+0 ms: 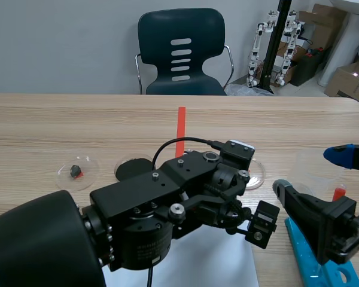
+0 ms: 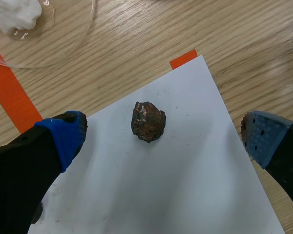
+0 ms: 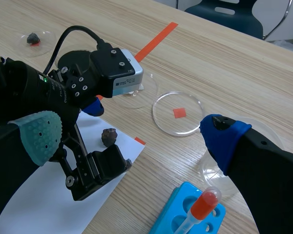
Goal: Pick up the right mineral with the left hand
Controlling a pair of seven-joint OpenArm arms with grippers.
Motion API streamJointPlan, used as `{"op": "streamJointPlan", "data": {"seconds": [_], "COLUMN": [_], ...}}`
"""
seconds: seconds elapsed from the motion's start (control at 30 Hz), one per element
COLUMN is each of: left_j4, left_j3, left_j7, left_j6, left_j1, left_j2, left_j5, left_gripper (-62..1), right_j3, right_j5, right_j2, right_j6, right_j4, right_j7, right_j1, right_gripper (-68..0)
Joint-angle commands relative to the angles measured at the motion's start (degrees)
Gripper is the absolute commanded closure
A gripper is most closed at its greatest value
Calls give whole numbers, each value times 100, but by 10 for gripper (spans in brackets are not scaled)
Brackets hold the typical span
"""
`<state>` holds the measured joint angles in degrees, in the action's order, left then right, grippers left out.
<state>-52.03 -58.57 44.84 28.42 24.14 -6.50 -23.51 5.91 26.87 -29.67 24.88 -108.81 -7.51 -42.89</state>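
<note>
A rough brown mineral (image 2: 148, 122) lies on a white paper sheet (image 2: 185, 185), between and just ahead of my left gripper's (image 2: 163, 135) open blue-padded fingers (image 2: 63, 139), untouched by either. The right wrist view shows the same mineral (image 3: 109, 136) beneath the left arm's gripper (image 3: 97, 139). In the scene view the left arm (image 1: 167, 203) hides it. A second dark mineral (image 1: 76, 170) sits in a petri dish at the left. My right gripper (image 1: 314, 176) hangs open and holds nothing at the right, above the table.
An empty petri dish (image 3: 178, 113) over an orange square lies right of the paper. A blue tube rack (image 1: 311, 257) with an orange-capped tube (image 3: 205, 202) stands at the near right. A dish holding something white (image 2: 19, 14) lies beyond the paper. A black disc (image 1: 133, 168) sits left of centre.
</note>
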Motion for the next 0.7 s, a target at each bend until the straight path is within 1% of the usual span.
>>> {"op": "streamJointPlan", "data": {"seconds": [0.0,0.27,0.67], "left_j4": [-39,157,164], "left_j3": [-4,-4,-2], "left_j7": [-50,-144,-184], "left_j6": [-11,-7,-7], "left_j1": [61,63,63], "left_j2": [-197,-197,-197], "left_j5": [-7,-11,-76], "left_gripper": [-623,-623,-623], "right_j3": [46,46,46], "right_j5": [61,61,61], "right_j2": [-17,-17,-17], "right_j6": [4,4,4], "right_j4": [-116,-116,-116], "right_j7": [-103,-103,-103], "right_j1": [4,4,4], "right_gripper": [-591,-591,-591]}}
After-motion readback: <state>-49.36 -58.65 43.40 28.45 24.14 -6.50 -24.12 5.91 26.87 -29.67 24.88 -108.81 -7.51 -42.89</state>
